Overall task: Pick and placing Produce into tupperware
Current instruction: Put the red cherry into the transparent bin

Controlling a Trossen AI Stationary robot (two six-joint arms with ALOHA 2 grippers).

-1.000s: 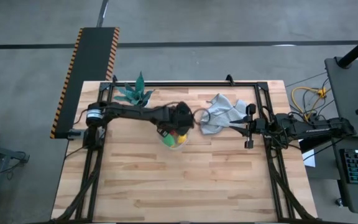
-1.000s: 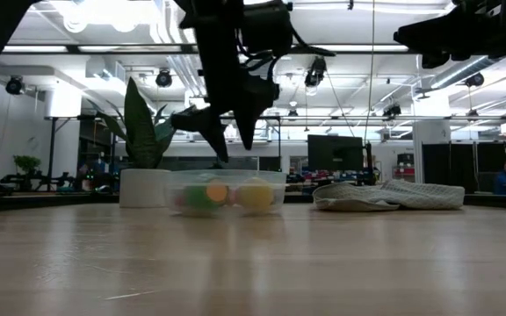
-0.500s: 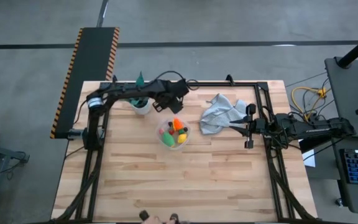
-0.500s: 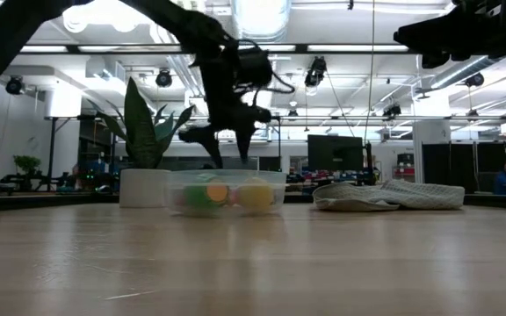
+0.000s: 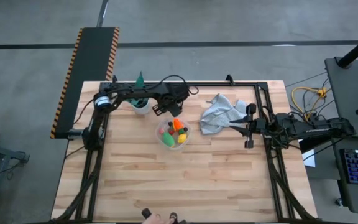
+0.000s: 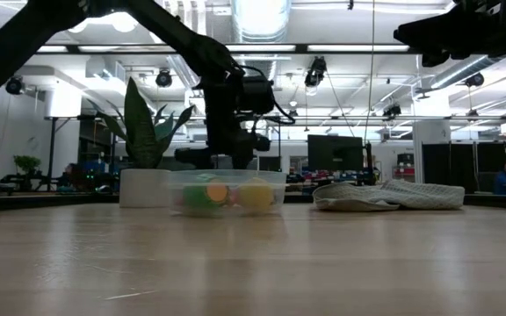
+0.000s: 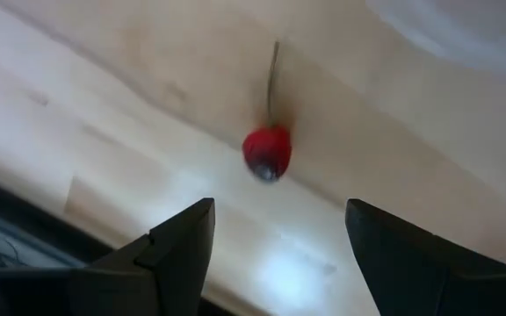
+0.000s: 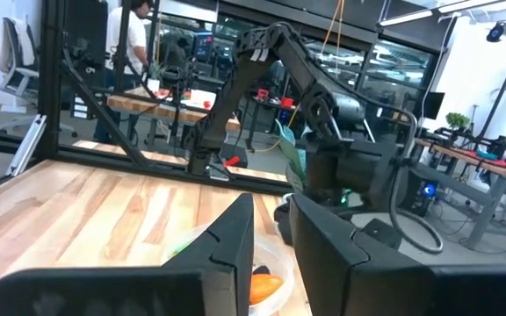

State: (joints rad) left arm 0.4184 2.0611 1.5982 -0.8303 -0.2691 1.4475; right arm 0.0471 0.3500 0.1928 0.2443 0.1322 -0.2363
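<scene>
Left claw (image 7: 275,233) spread wide over red produce piece (image 7: 266,153) | holding nothing | right claw (image 8: 271,233) nearly closed, empty

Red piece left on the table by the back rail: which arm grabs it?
Left. Its claw is open right over the red piece, behind the tub. The right claw is parked beyond the cloth.

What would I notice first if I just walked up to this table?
Probably the clear tub in the middle of the table, full of bright toy produce. Just behind it the left gripper hangs open over one small red piece lying loose on the wood.
</scene>
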